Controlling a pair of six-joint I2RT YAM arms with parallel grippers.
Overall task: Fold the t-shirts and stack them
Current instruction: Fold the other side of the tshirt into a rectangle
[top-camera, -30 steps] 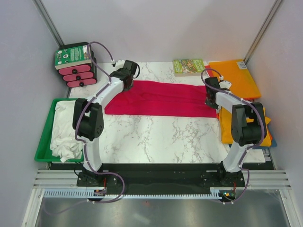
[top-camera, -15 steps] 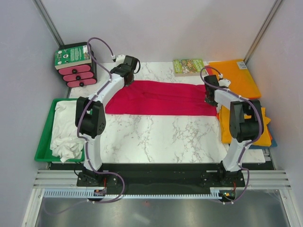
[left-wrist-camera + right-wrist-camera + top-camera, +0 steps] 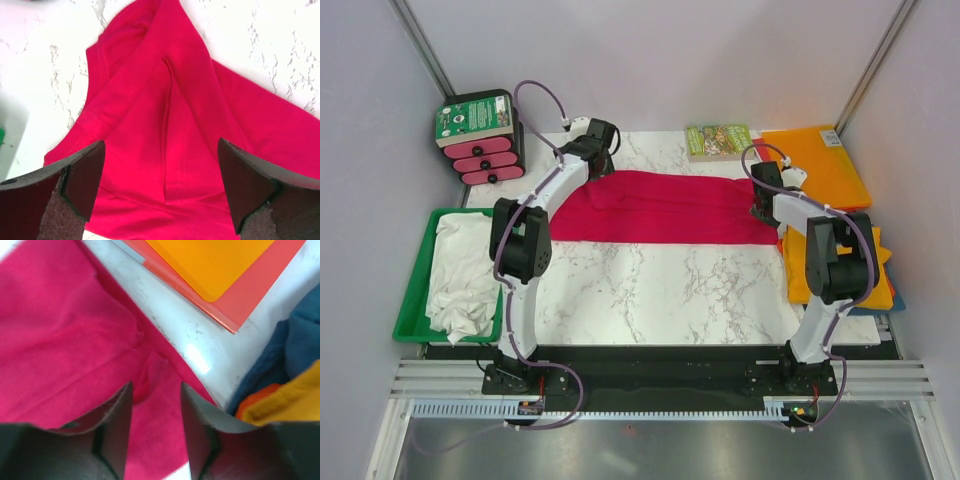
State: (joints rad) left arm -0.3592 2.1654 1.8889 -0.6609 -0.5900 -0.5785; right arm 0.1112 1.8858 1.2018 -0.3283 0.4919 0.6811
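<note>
Left gripper (image 3: 160, 167) had sprung wide open and right gripper (image 3: 156, 392) had parted partway — both empty — leaving the crimson red soft cloth t-shirt (image 3: 660, 205) lying as a long band across the frame's upper middle, seemingly ready for another fold.

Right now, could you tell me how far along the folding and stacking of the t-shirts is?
Done: the red t-shirt lies folded into a long band. In hand: the left gripper and right gripper hang open over its ends, gripping nothing. Left: its remaining folds, stacking it, and the white t-shirt crumpled in the green tray.
</note>
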